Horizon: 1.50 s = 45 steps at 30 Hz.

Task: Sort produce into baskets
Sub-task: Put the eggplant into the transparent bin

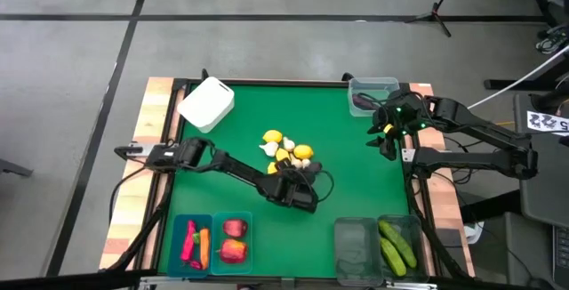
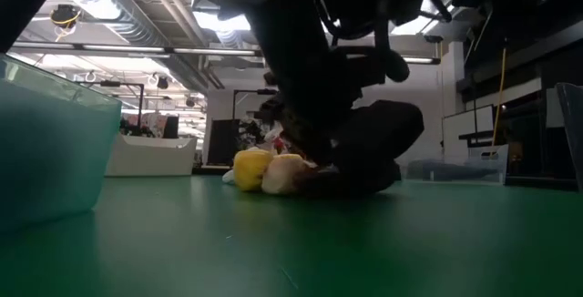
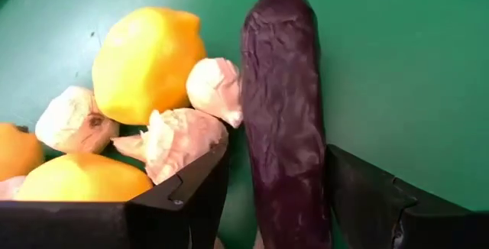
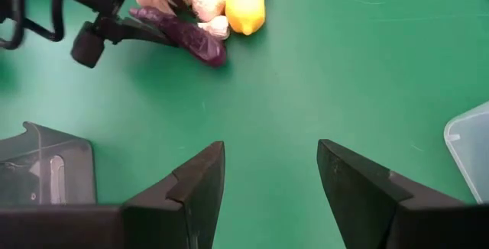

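A dark purple eggplant lies on the green mat at the edge of a pile of yellow lemons and white garlic bulbs in mid-table. My left gripper slants down over the eggplant's near end, open, one finger on each side and pointing along it. A thin strip of mat shows between one finger and the eggplant. The right wrist view shows the eggplant lying flat. My right gripper hangs open above the mat at the far right, holding nothing.
Two teal bins at the near left hold red and orange produce. Two dark clear bins stand at the near right, one holding green cucumbers. A clear tub stands at the far right and a white box at the far left.
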Tool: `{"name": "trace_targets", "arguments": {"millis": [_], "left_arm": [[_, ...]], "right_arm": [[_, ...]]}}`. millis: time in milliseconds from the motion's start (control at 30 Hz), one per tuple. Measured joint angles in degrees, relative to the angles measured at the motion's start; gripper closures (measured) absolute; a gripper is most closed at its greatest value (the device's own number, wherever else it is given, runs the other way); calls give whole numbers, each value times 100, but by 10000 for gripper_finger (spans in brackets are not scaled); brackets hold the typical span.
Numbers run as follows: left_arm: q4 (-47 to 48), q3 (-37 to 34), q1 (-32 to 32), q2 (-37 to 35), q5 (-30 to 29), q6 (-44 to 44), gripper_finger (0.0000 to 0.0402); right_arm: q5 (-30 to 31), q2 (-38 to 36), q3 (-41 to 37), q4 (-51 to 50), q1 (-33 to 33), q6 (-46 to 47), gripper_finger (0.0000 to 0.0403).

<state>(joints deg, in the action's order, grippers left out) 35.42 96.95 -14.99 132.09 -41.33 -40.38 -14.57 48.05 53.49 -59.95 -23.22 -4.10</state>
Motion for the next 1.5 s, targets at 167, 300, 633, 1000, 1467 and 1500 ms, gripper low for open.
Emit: {"name": "trace_targets", "arguments": {"millis": [167, 300, 633, 1000, 1467, 1500], "left_arm": [[-5, 0, 149, 0, 542, -11, 214], [-39, 0, 213, -4, 653, 130, 254], [-565, 203, 262, -563, 629, 1269, 281], [-2009, -164, 310, -1925, -667, 2541, 261], [-6768, -2066, 1561, -2434, 3983, 3534, 259], [-7118, -2217, 1650, -2463, 4105, 3433, 259]], "right_arm": [[0, 0, 0, -1, 0, 2, 194], [-2, 0, 0, -2, 0, 90, 194], [-319, -213, 0, 809, -4, -120, 194], [-180, -2770, -919, 3055, -4, -44, 194], [-864, -3296, -2377, 4824, -3, 640, 194], [-887, -3231, -2444, 4991, -4, 636, 194]]}}
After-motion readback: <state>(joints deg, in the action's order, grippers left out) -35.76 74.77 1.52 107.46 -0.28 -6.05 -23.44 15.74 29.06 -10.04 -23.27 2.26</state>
